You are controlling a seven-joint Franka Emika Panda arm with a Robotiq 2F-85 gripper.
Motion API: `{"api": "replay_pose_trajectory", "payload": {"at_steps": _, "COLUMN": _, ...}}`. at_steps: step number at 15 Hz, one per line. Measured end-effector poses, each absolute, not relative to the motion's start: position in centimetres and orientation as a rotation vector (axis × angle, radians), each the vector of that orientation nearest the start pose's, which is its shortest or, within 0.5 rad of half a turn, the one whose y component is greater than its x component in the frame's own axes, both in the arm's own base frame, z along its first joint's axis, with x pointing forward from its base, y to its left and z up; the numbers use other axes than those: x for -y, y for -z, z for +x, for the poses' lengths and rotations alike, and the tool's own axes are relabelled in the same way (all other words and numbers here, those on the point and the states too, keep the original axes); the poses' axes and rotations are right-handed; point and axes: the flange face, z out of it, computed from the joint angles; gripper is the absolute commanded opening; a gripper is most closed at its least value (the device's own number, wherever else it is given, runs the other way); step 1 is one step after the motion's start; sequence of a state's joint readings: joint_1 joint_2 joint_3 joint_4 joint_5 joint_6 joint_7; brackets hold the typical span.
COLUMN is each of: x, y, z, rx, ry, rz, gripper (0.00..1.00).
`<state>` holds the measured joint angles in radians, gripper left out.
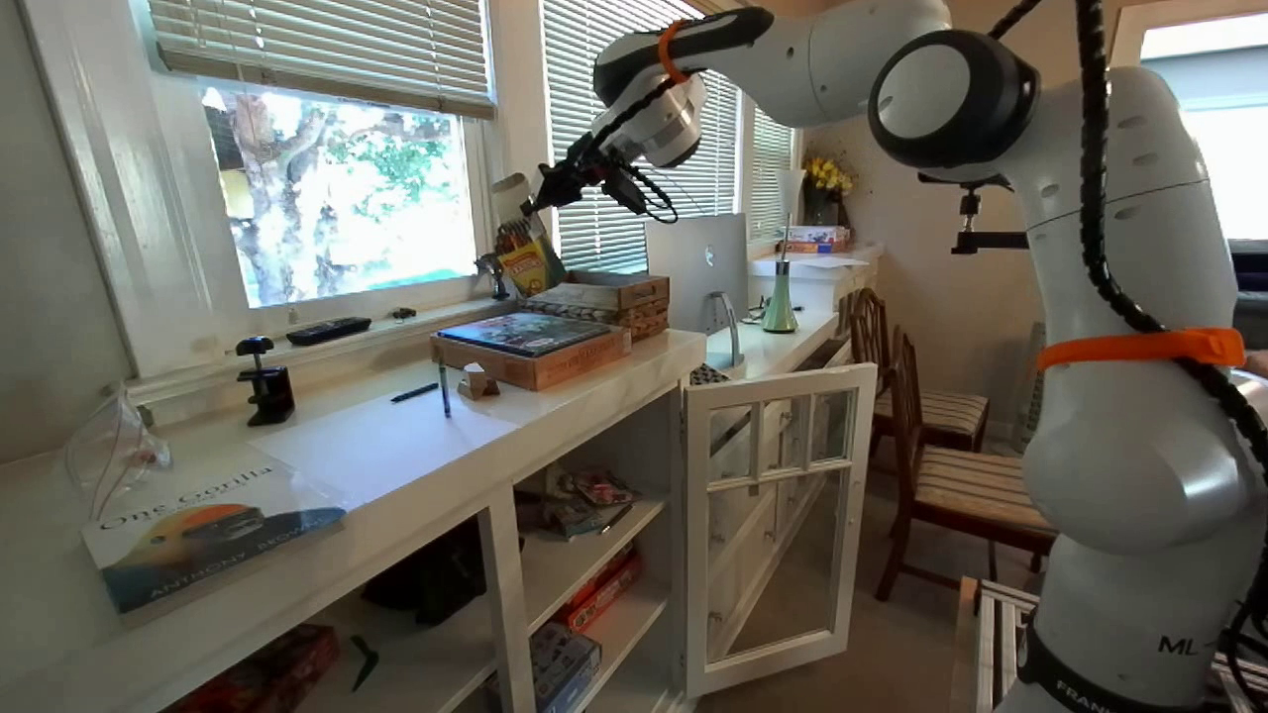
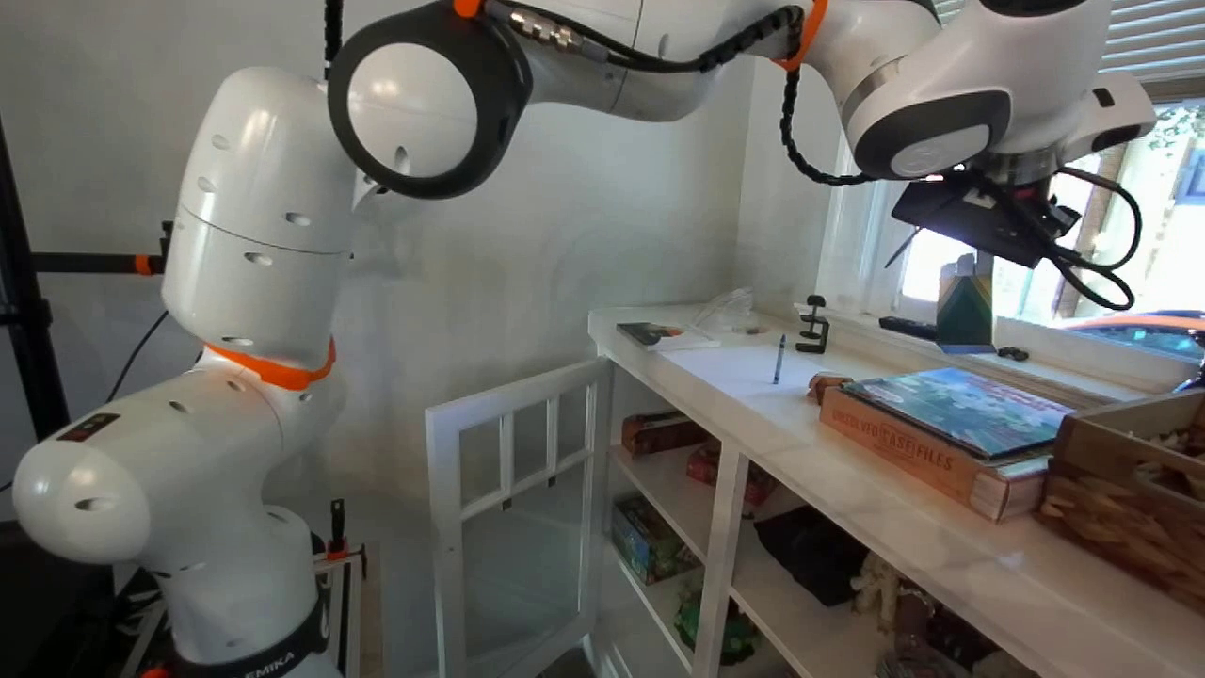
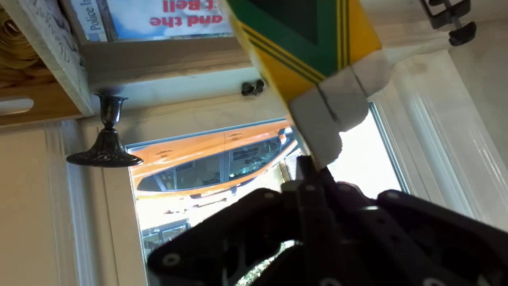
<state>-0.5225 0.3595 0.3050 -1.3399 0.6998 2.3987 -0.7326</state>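
Observation:
My gripper (image 3: 316, 169) is shut on the pale open flap (image 3: 317, 119) of a yellow and green crayon box (image 3: 289, 43). The box hangs tilted from the fingertips in front of the window. In both exterior views the crayon box (image 1: 530, 265) (image 2: 965, 311) appears high by the sill, beyond the board game box (image 1: 535, 349). Crayon tips seem to show near its top in an exterior view, just under the gripper (image 1: 529, 206). Dark fingers hide the exact spot where they pinch the flap.
A wooden crate (image 1: 649, 290) stands beside the game box. On the sill are a dark candlestick (image 3: 105, 137) and a remote (image 1: 329, 331). A black clamp (image 1: 267, 386), upright pen (image 1: 445, 389) and book (image 1: 213, 540) are on the counter. A glazed cabinet door (image 1: 698, 555) stands ajar below.

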Motion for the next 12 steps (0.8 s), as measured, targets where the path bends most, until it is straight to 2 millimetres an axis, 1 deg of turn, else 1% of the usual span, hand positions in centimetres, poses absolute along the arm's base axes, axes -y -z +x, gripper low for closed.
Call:
{"api": "replay_pose_trajectory", "payload": {"at_steps": 6, "x": 16.5, "y": -61.3, "z": 65.3, "rx": 0.114, "ry": 1.192, "rz": -2.522, "gripper": 0.0}}
{"api": "replay_pose_trajectory", "payload": {"at_steps": 12, "x": 15.4, "y": -61.0, "z": 61.0, "rx": 0.082, "ry": 1.146, "rz": -2.496, "gripper": 0.0}}
